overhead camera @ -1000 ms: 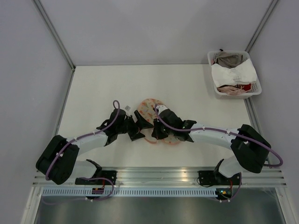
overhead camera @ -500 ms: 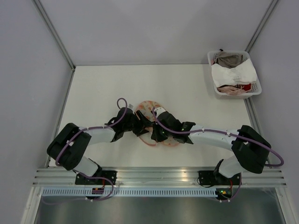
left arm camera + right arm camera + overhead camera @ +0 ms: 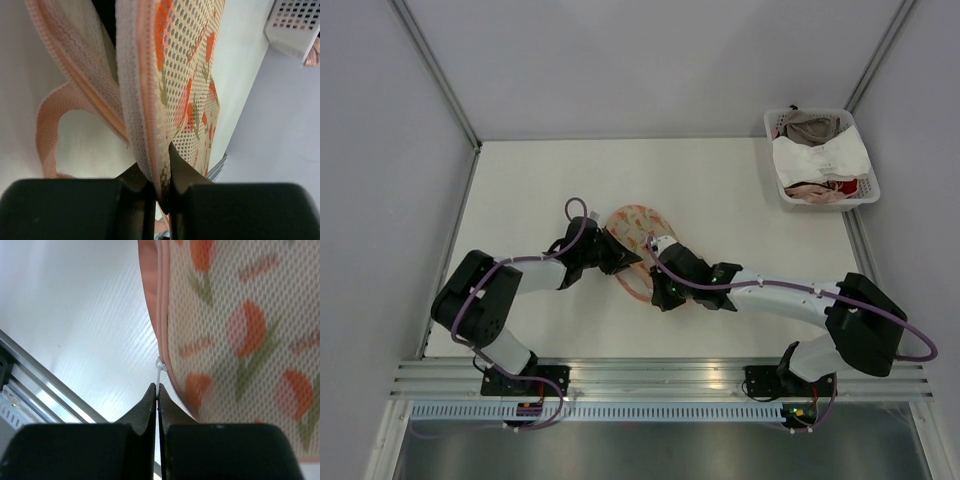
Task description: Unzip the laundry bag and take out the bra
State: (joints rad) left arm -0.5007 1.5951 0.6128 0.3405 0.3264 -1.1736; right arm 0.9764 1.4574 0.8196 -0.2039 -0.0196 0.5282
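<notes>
The laundry bag (image 3: 634, 232) lies mid-bench, a little toward the near edge; the left gripper (image 3: 160, 186) is clamped on its pink-edged rim, with the halves parted and something dark between them; the right gripper (image 3: 158, 399) is pinched tight on the white zip pull (image 3: 159, 369); a white basket (image 3: 872, 190) sits in the far right corner.

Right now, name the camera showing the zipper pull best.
Right wrist: the white zipper pull sits pinched between the right gripper's jaws at the laundry bag's pink edge. Top view hides it under that gripper; left wrist shows only bag mesh.
</notes>
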